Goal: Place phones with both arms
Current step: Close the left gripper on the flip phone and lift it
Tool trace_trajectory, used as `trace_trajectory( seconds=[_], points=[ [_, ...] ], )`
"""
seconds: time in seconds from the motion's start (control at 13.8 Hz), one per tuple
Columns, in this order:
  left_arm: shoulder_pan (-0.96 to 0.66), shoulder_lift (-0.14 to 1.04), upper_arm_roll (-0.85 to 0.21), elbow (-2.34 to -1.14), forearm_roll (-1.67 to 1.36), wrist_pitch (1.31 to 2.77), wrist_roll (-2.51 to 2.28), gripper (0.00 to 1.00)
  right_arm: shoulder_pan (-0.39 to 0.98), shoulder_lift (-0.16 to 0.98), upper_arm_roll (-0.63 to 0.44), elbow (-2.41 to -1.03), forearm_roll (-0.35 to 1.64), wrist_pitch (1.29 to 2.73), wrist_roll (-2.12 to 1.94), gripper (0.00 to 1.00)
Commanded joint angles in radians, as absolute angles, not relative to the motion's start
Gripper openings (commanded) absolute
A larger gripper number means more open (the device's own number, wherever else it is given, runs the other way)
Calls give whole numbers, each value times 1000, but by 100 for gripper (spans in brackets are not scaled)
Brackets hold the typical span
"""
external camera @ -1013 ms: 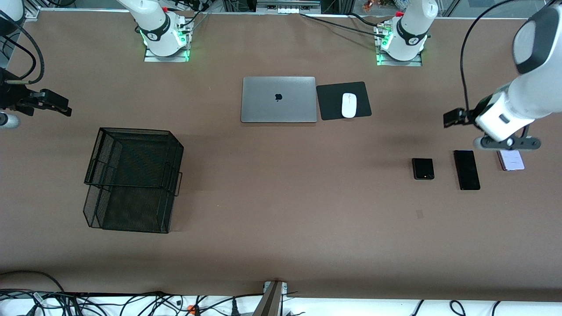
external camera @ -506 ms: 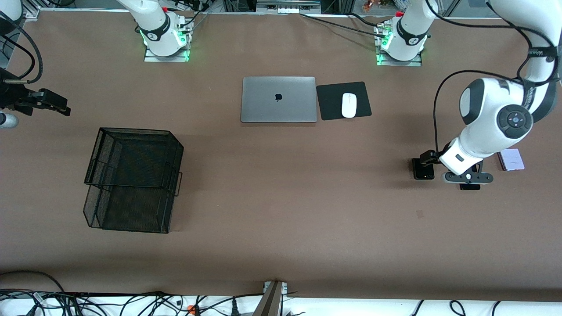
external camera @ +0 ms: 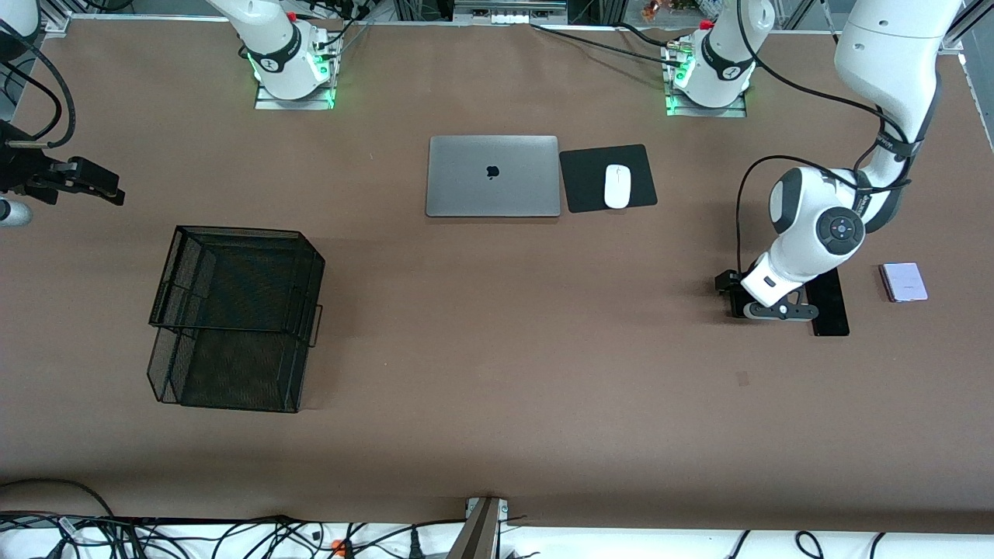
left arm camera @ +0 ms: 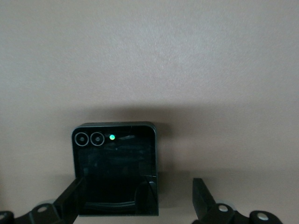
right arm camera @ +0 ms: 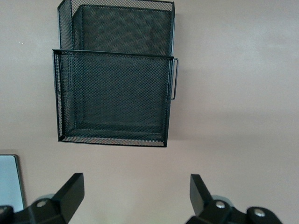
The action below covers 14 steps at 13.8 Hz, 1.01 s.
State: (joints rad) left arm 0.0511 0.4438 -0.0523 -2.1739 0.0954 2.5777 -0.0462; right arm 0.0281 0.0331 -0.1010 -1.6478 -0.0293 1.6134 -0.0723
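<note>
**A:** Where is the left arm point(external camera: 885, 70)?

**B:** It rises from its base at the table's robot edge, folds at the elbow and bends down toward the left arm's end of the tabletop point(external camera: 497, 435). Its wrist is turned downward, with the left gripper point(left arm camera: 135, 198) low over the surface, jaws spread wide and the small black folded phone between them, not yet gripped.

**A:** And the right arm?

**B:** It waits at the right arm's end, most of it out of the front view. The right gripper point(right arm camera: 133, 193) hangs high above the tabletop, pointing down, its black fingers point(right arm camera: 72, 189) set wide apart and holding nothing.
</note>
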Motion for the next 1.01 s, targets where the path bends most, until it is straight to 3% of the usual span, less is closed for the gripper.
trace_trajectory(
  seconds=[0.0,0.94],
  points=[
    [57,434,-55,-2178,112,2594,-34,100,20,15,-95,-1660,-40,1617,-83,100],
    [89,520,-48,-2158,114,2649,-41,100,20,15,-95,-1660,-40,1621,-83,100]
  ],
)
